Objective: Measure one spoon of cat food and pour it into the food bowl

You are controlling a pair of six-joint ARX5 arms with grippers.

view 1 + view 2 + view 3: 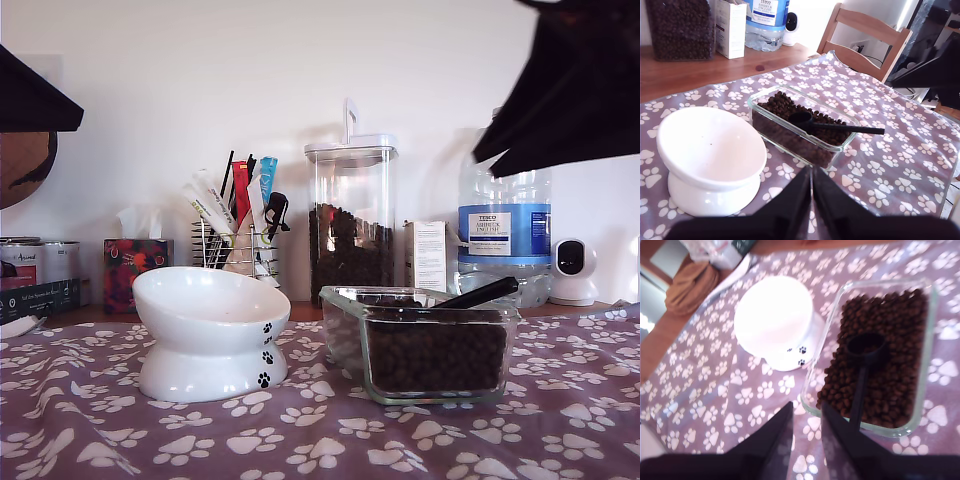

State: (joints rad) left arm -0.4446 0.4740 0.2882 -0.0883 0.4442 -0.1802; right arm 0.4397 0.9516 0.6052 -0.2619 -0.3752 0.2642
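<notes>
Black plastic measuring scoop (835, 125) lying on dark brown kibble (890, 370) inside clear rectangular glass dish (345, 335).
Glossy white ceramic bowl (205, 330) just beside dish, apart; first gripper (811, 187) jaws clenched, second gripper (806, 422) jaws slightly parted, both empty.

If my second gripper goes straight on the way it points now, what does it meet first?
Probably the spoon: its handle runs toward my second gripper and rests over the near rim of the glass dish of cat food. Depth is unclear, so it might touch the rim first.
</notes>
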